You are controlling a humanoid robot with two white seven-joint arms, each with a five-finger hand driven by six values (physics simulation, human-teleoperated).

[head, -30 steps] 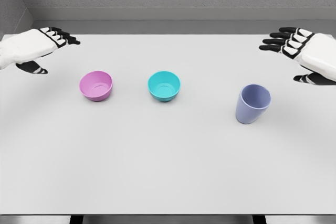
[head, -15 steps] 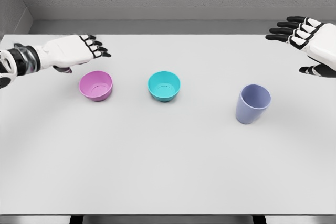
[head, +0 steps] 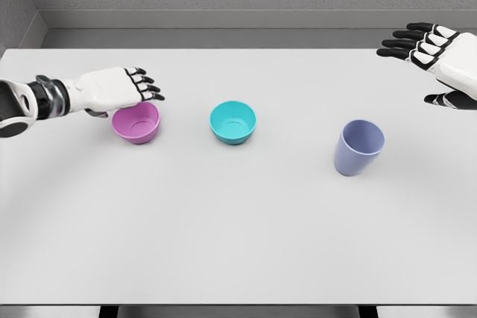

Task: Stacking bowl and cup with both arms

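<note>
Head view: white table (head: 238, 243) carries pink bowl (head: 136, 122) at left, teal bowl (head: 232, 122) near centre, lavender cup (head: 358, 147) at right, all upright, well apart. Left hand (head: 112, 88) over pink bowl's far-left rim, fingers (head: 146, 87) extended, relaxed, gripping nothing. Right hand (head: 440, 61) at far right edge, fingers spread, empty, well clear of cup.

Judgement: reach for pink bowl under way. For clean grasp, lower hand, thumb outside wall, fingers inside rim, close gently to avoid tipping.
</note>
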